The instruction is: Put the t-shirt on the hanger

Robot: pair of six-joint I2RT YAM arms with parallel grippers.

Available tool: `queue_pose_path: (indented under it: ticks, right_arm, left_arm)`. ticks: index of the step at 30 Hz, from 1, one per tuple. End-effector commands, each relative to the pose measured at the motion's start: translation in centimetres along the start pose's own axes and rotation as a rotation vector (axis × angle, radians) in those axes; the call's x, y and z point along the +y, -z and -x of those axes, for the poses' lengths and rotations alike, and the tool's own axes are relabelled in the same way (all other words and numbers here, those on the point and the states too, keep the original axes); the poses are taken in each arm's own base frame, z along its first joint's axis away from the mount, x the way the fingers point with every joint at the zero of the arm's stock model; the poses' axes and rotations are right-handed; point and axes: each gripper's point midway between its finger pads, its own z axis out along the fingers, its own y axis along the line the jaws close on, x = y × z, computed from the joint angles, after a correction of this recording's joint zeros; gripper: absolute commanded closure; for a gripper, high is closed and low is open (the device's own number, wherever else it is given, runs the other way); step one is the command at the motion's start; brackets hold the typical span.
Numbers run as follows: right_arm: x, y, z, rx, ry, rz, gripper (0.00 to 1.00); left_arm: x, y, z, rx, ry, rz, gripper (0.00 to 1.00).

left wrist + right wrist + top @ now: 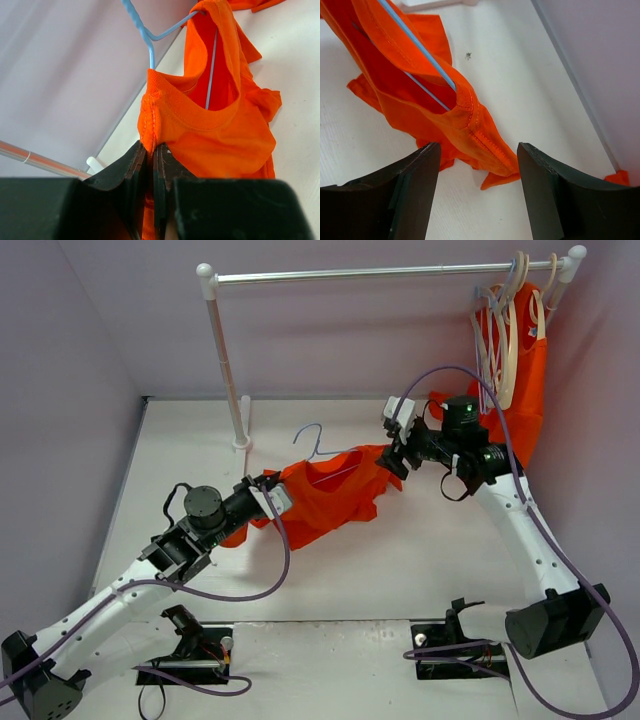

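Two sets of jaws were noted at the orange t-shirt (335, 495), which was held up between the arms above the middle of the desk (420, 560), its lower folds apparently resting on the surface

- Hanger (145, 35): thin blue wire, found inside the garment; the hook was seen sticking out through the neck opening, the wire running down under the collar
- Left jaws: closed, pinched on the seam at the edge of the collar, as shown in the left wrist view
- Right jaws: spread wide and holding nothing; the shirt's other shoulder lay between and just beyond them, with the wire reaching into its seam
- Rail (380, 273) at the back: cream hangers (515, 320) and a second orange garment (525, 390) were hung at its right end, well apart from the work

Progress, as judged: most of the task appeared done, the wire being threaded through the neck and seated in at least the right-hand shoulder. Whether the shoulder under the left jaws was fully seated could not be told, the jaws hiding it. Left to be done: that shoulder checked or tugged over the wire, the fabric released, the bunched body smoothed
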Motion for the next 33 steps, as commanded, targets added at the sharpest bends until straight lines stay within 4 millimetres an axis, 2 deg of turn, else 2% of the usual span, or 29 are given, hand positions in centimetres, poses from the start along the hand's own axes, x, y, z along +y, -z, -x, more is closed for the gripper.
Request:
queue_pose_path:
  ticks: [1, 8, 15, 20, 24, 29, 33]
  right_arm:
    - [-1.0, -0.6, 0.0, -0.021, 0.101, -0.009, 0.37]
    - [-1.8, -1.2, -2.4, 0.024, 0.091, -0.023, 0.39]
    - [-1.9, -2.2, -2.9, 0.001, 0.094, -0.019, 0.43]
    - [-1.4, -2.2, -2.1, -0.036, 0.105, 0.005, 0.49]
    - [-0.5, -1.9, -0.8, -0.092, 0.114, 0.042, 0.60]
    - [0.9, -2.1, 0.3, -0.128, 0.123, 0.092, 0.61]
    - [1.8, -2.5, 0.5, -0.135, 0.127, 0.118, 0.58]
  left_arm:
    - [2.3, 0.6, 4.9, -0.175, -0.020, 0.060, 1.00]
    - [2.0, 1.3, 5.9, -0.202, -0.020, 0.031, 1.00]
    - [1.4, 1.6, 6.8, -0.240, -0.014, -0.007, 1.00]
    - [0.7, 1.7, 7.5, -0.264, -0.010, -0.060, 1.00]
    - [0.4, 1.6, 7.8, -0.269, -0.012, -0.084, 1.00]
    - [0.3, 1.5, 8.1, -0.275, -0.013, -0.101, 1.00]
    - [0.1, 1.3, 8.3, -0.278, -0.014, -0.113, 1.00]
